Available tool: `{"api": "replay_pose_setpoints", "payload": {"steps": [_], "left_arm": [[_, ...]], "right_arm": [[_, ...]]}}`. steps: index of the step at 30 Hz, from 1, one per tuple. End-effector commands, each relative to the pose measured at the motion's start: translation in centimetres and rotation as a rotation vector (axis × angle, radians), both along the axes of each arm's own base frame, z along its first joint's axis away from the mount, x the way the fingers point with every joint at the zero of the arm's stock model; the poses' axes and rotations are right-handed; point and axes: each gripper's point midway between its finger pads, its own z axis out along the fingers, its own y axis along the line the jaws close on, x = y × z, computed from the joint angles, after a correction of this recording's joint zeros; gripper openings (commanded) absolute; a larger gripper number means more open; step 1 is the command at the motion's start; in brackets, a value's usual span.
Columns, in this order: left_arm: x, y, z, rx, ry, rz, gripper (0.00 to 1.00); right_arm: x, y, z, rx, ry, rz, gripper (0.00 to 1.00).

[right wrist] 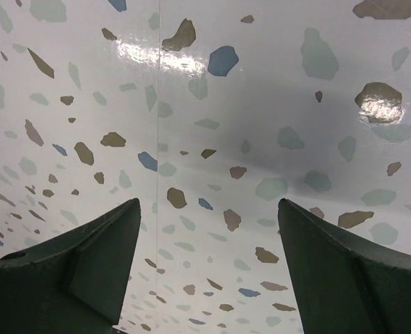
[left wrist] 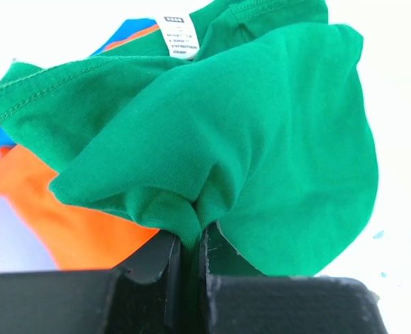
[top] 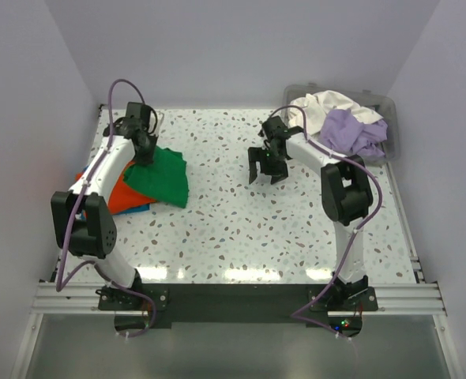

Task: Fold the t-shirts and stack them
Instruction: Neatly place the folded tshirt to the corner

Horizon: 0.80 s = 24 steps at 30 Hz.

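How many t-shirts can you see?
5: a green t-shirt in the left gripper, lying on an orange t-shirt and a blue t-shirt; a white t-shirt and a lavender t-shirt in the clear bin. More may be hidden.

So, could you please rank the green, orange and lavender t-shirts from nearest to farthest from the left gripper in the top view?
1. Green t-shirt: pinched in the left gripper.
2. Orange t-shirt: just beneath it, left side.
3. Lavender t-shirt: far right, in the clear bin.

The speckled table carries a t-shirt pile at left and a clear bin far right.
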Motion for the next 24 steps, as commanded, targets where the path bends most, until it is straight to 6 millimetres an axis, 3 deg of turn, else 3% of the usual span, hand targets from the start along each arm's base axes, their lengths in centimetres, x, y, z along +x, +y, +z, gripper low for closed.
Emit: {"api": "replay_pose_setpoints", "payload": {"steps": [1, 6, 12, 24], "left_arm": [[-0.6, 3.2, 3.0, 0.058, -0.064, 0.042, 0.0], [-1.0, 5.0, 5.3, 0.059, -0.125, 0.082, 0.0], [-0.6, 5.4, 7.7, 0.054, -0.175, 0.086, 0.0], [-1.8, 7.3, 10.0, 0.037, -0.229, 0.14, 0.0]], "right_arm": [[0.4, 0.6, 0.7, 0.022, 0.001, 0.033, 0.83], [0.4, 0.8, 0.5, 0.028, 0.015, 0.044, 0.83], [0.6, 1.0, 0.5, 0.031, 0.019, 0.05, 0.83], [0.7, 1.4, -0.1, 0.041, 0.041, 0.057, 0.83]]}}
